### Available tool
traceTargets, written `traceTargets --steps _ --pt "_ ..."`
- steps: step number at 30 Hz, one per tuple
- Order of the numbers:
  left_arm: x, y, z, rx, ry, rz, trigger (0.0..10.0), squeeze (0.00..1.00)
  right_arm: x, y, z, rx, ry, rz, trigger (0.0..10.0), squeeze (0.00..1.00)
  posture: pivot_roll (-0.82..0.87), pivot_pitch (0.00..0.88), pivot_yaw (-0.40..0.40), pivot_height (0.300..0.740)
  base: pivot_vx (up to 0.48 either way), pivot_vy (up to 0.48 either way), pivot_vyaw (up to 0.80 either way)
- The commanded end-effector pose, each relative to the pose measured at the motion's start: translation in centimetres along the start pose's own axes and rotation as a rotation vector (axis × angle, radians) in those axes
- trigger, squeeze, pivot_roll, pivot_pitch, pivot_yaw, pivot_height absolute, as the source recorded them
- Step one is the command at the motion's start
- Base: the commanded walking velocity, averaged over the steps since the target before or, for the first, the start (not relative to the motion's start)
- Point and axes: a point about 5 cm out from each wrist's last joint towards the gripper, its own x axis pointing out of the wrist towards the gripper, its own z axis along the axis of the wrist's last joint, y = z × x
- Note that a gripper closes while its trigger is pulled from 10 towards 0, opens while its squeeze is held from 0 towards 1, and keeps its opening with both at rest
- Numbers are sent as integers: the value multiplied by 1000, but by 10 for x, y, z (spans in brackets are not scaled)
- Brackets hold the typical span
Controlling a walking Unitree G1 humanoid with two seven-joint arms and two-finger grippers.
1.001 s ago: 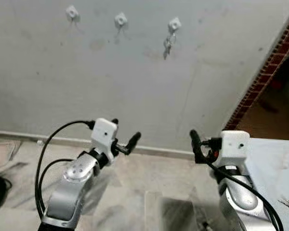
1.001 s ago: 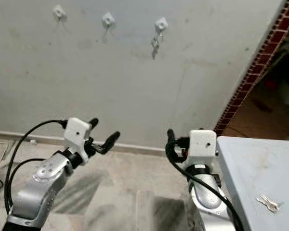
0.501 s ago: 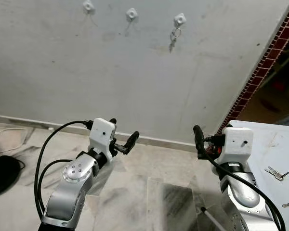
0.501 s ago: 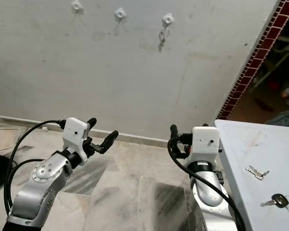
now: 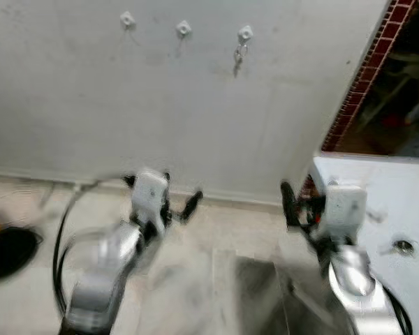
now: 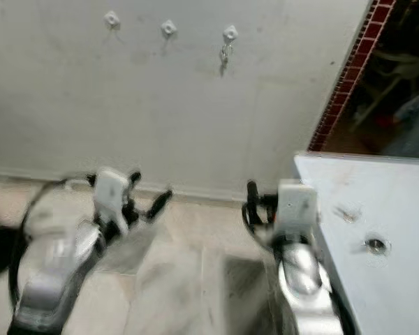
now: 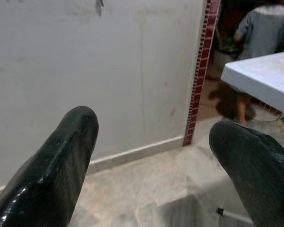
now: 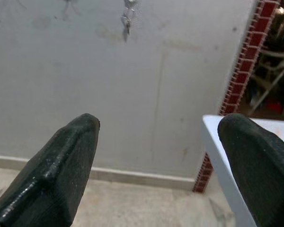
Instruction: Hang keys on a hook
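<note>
Both grippers, left (image 5: pixel 180 207) and right (image 6: pixel 250 202), have fingers apart and empty. The keys (image 6: pixel 374 245) lie on the table (image 6: pixel 405 293) beside the right fingers. In this blur a grab could miss or knock them off.

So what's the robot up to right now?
Both grippers, left gripper, right gripper, open, empty. One key set already hooked; another key on white table. Path clear.
</note>
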Motion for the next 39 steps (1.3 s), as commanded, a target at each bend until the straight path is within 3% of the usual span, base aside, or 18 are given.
traceTargets --steps 1,11,13,15,20,29,39 --pt "3 10 4 13 -9 46 10000 0 0 -2 3 6 -7 -15 10000 0 36 0 -59 740 0 0 0" --pt "5 9 4 7 -16 32 10000 0 2 -5 -1 45 21 -46 10000 0 37 0 -60 740 0 0 -771" --pt "6 12 3 15 -19 39 10000 0 2 -6 -2 59 27 -50 10000 0 34 0 -57 740 0 0 -769" --pt "6 23 -2 10 -6 92 10000 0 2 -5 -3 73 33 -53 10000 0 32 0 -58 740 0 0 -769" --pt "7 29 -3 -4 -1 100 10000 0 2 -3 -4 68 36 -49 10000 0 34 0 -60 740 0 0 -769" --pt "15 19 -3 -42 -14 31 10000 0 6 -6 -6 48 47 -92 10000 0 32 0 -58 740 0 0 -769" --pt "12 10 -7 -50 -13 -20 10000 0 6 -5 -9 70 63 -93 10000 0 32 0 -59 740 0 0 -769"
